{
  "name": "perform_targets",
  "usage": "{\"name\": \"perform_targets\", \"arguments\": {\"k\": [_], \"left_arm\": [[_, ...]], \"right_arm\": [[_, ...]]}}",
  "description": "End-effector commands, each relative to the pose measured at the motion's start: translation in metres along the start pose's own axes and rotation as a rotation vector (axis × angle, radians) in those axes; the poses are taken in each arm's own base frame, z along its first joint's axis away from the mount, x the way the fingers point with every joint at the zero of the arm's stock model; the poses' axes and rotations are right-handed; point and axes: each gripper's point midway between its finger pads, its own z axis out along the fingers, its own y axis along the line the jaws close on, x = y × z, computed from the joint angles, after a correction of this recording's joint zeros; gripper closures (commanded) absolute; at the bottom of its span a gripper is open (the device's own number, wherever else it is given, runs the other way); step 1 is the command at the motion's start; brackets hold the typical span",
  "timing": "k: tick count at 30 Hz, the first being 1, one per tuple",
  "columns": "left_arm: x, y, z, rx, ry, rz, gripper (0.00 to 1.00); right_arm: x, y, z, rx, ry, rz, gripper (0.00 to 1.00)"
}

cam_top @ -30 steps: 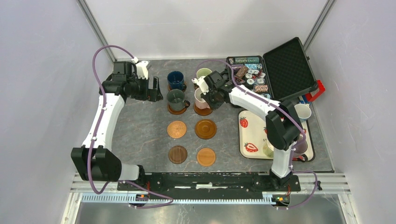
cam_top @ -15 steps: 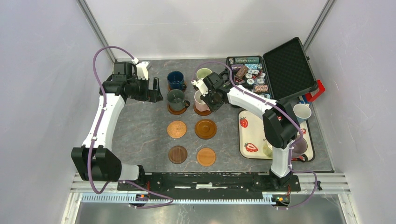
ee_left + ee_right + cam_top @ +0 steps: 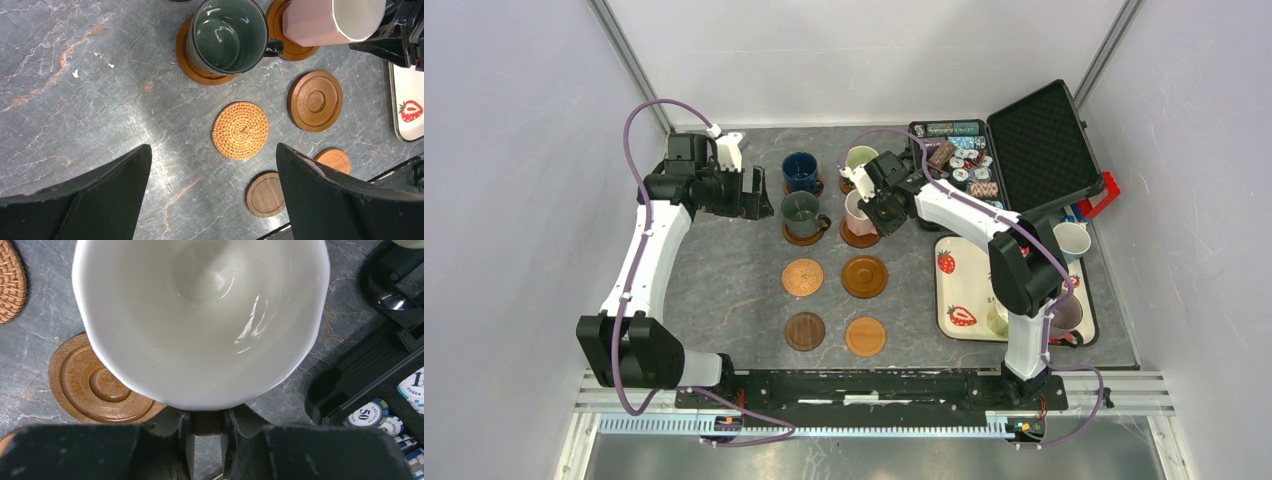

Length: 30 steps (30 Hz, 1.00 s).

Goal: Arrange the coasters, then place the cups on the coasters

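Lifted slightly toward the top of the overhead view and now tipped, the pink cup (image 3: 856,210) hangs from the right claw (image 3: 207,427), which is pinched shut on its handle. It is over its brown coaster (image 3: 861,240) rather than flat on it, so I judge this placing unfinished. Room is tight: the pale green cup (image 3: 860,157) is just above, the dark green cup (image 3: 802,212) is near on the left, and the chip case (image 3: 954,160) is to the right. The left claw (image 3: 752,192) waits wide open and empty at upper left.
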Motion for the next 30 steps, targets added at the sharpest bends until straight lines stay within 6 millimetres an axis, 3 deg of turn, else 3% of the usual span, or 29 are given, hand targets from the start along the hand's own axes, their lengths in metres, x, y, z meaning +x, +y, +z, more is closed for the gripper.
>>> {"name": "perform_targets", "arguments": {"k": [1,7,12,30], "left_arm": [[-0.010,-0.003,-0.003,0.023,-0.043,0.015,0.00],[-0.009,-0.003,-0.002,0.022,-0.041,0.014,0.00],[-0.007,-0.002,0.000,0.023,-0.032,0.012,0.00],[-0.005,-0.003,0.005,0.038,-0.016,0.000,0.00]], "right_arm": [[-0.038,-0.006,-0.011,0.013,-0.118,0.017,0.97],[-0.034,-0.005,-0.008,0.007,-0.106,0.015,0.93],[-0.035,-0.006,-0.013,0.019,-0.112,0.005,0.84],[-0.030,-0.004,-0.028,0.032,-0.116,0.003,0.89]]}}
